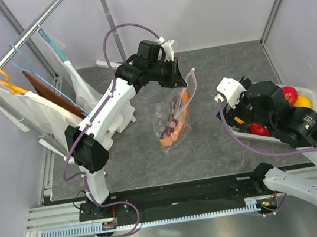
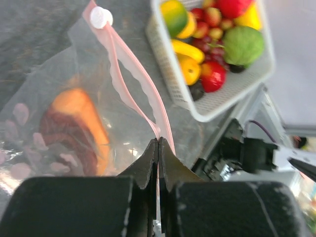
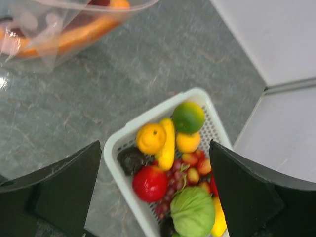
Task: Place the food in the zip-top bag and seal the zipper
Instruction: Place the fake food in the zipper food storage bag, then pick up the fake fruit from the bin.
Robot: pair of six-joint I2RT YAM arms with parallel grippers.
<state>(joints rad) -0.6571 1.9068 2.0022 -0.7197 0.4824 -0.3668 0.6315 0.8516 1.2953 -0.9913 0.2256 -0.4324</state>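
Note:
The zip-top bag hangs over the middle of the table, mouth upward, with a long orange-brown piece of food inside. My left gripper is shut on the pink-red zipper strip at the bag's top edge. The white slider tab sits at the strip's far end. My right gripper hangs open above a white basket with nothing between its fingers. Under it lie a red apple, a green cabbage, a yellow lemon and other food.
The white basket stands at the table's right edge beside the wall. A rack with hangers and white cloth fills the back left. Grey table surface shows behind the bag and between bag and basket.

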